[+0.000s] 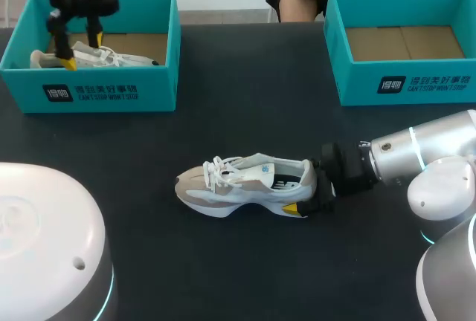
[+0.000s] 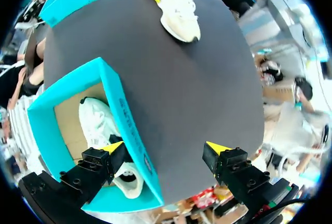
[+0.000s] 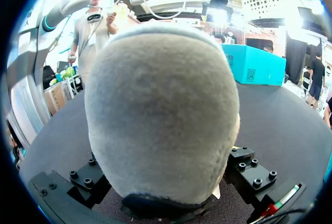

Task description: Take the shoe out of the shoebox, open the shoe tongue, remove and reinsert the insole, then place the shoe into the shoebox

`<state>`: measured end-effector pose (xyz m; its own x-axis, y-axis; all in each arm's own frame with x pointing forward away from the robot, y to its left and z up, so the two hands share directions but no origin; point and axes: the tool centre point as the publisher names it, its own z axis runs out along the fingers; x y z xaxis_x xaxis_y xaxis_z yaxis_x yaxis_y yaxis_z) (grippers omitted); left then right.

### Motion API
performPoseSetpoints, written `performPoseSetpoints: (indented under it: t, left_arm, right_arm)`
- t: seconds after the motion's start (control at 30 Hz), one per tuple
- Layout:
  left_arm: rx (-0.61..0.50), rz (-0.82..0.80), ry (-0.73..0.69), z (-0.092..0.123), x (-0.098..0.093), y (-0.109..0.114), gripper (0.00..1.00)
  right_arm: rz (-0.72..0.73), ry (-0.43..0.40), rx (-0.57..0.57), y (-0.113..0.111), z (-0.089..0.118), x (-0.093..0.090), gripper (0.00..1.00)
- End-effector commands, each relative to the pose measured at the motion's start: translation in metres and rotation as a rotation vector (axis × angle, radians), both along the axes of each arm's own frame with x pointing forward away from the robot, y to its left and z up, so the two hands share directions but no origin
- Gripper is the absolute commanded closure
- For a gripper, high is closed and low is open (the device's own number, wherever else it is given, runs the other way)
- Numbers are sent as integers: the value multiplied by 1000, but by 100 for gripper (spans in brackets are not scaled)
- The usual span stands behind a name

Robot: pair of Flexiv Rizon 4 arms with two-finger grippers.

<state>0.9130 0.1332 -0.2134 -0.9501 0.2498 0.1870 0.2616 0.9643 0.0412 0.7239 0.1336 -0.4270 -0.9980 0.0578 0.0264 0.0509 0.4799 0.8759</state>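
Clamping the shoe (image 1: 242, 185) heel, right gripper (image 1: 305, 187) (left gripper (image 1: 82, 52) spread wide above the shoebox (image 1: 111, 92)).

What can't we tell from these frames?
- Insole of the shoe on the table: head view shows only part of it through the collar; left wrist view too small.
- Whether the right tool grips that shoe: the heel fills the right wrist view.
- The second shoe: the left box front wall and the left tool cover part of it in the head view.
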Motion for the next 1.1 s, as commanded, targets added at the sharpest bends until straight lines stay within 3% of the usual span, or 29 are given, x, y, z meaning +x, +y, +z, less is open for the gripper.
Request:
performPoseSetpoints:
  t: [0.03,0.1,0.8,0.93,1.1]
  left_arm:
    - [-112,626,-5,-2,-23,-20,0]
    - [-82,589,24,-7,-32,-33,0]
    - [-82,589,24,-7,-32,-33,0]
    - [-59,823,-50,-9,-49,-54,0]
    - [-23,1099,-31,-6,-60,-79,0]
  right_arm:
    - [-2,0,-4,5,-6,2,100]
    - [-2,0,-4,5,-6,2,100]
    - [-2,0,-4,5,-6,2,100]
    - [-2,0,-4,5,-6,2,100]
    - [-2,0,-4,5,-6,2,100]
